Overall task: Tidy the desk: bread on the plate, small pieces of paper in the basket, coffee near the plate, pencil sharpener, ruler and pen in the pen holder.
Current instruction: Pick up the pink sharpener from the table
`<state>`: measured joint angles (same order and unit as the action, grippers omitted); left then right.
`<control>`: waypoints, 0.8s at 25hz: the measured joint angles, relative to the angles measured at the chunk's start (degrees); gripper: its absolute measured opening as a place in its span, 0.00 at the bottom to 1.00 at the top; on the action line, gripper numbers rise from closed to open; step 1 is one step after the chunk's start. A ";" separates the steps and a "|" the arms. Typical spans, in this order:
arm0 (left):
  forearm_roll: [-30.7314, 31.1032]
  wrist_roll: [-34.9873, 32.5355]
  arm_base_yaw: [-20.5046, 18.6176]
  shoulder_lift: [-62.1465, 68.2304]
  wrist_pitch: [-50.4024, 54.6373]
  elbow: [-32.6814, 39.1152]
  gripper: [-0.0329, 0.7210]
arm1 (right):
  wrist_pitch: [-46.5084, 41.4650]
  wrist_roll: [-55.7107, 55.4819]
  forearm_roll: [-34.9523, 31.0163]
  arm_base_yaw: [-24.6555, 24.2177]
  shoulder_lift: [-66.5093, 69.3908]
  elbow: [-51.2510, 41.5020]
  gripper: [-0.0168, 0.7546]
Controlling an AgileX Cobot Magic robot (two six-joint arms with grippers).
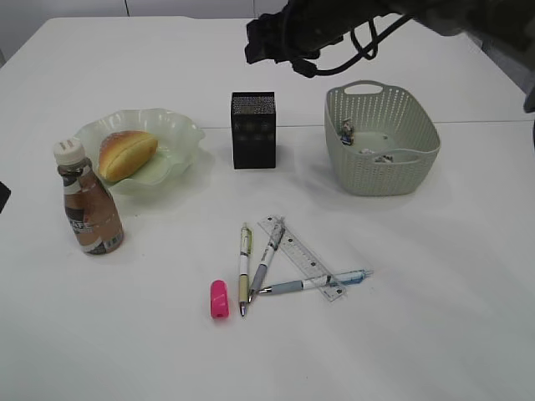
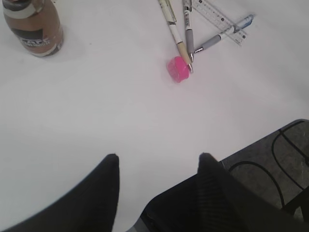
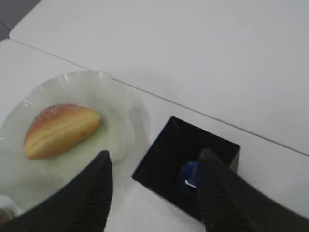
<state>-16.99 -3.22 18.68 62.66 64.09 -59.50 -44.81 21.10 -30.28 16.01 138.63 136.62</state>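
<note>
A: So, what shows in the exterior view?

B: On the white worktop (image 1: 418,334) the bread (image 1: 126,154) lies in the plate (image 1: 180,134) at the left, and the coffee (image 1: 89,200) stands upright just in front of the plate. The pen holder (image 1: 253,130) stands in the middle and the basket (image 1: 380,138) to its right, with small things inside. Nearer the camera lie a pink pencil sharpener (image 1: 219,299), three pens and the ruler (image 1: 301,256); two of the pens cross over the ruler. A dark arm (image 1: 334,29) reaches in at the top, above the pen holder.

A: And the left wrist view?

B: The left hand (image 2: 158,162) hovers above bare worktop with its fingers apart and nothing between them. Far ahead are the coffee, the pink sharpener beside two pen tips, and the ruler.

A: The right wrist view?

B: The right hand (image 3: 155,159) hangs over the pen holder, looking down into its mouth, fingers apart and holding nothing. Something blue (image 3: 188,176) shines inside the holder; what it is, I cannot tell. The bread sits in the plate to the left.
</note>
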 joint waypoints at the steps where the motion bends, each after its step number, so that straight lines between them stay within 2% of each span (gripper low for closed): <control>1: 0.00 0.00 0.00 0.00 0.00 0.00 0.55 | -2.63 0.00 1.06 -0.40 0.00 0.97 0.59; 9: 0.00 0.00 0.00 0.00 0.00 0.00 0.55 | -23.62 0.00 14.11 -1.44 0.00 4.46 0.59; 12: 0.00 0.00 0.00 0.00 0.38 0.00 0.55 | -25.84 -0.69 20.81 -1.44 -0.08 4.46 0.59; 15: 0.00 0.04 0.00 0.00 1.76 0.00 0.55 | -26.37 -6.17 27.70 -1.44 -0.56 4.46 0.58; 20: 0.00 0.90 0.00 0.00 4.23 0.00 0.55 | -26.93 -17.81 35.64 -1.44 -5.00 4.46 0.58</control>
<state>-16.99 -2.32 18.68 62.66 68.32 -59.50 -71.74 3.29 5.36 14.57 133.63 141.08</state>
